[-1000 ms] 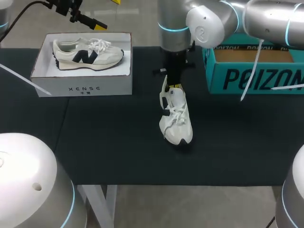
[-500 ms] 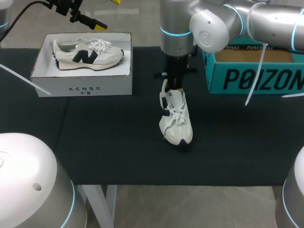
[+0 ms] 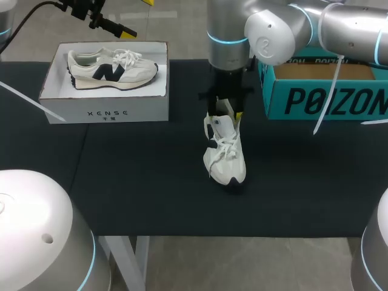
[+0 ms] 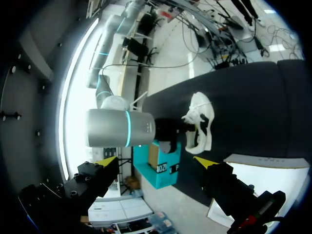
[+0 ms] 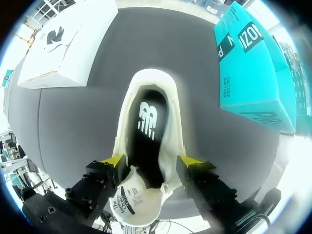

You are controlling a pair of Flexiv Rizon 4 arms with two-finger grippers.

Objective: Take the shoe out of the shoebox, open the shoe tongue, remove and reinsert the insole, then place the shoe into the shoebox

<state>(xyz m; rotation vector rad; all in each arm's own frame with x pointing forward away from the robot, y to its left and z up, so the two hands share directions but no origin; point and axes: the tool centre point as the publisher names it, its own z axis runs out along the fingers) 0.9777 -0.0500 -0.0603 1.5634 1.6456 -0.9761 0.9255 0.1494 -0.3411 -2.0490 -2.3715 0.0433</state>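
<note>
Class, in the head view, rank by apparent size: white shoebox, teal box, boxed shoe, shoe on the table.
1. white shoebox
2. teal box, partly cut off and hidden, so unsure
3. boxed shoe and shoe on the table look alike; they are seen from different angles, so not ranked

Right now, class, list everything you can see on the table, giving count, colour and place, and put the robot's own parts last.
table: one, black top, under everything.
white shoebox: one, white, open, far left of the table.
boxed sneaker: one, white with a dark logo, lying on its side in the white shoebox.
teal shoebox: one, teal, open, far right.
loose sneaker: one, white, upright at the table's middle.
insole: one, black, inside the loose sneaker.
left gripper: one, yellow-tipped, open, empty, above the white shoebox's far side.
right gripper: one, yellow-tipped, open, over the loose sneaker's opening.
</note>
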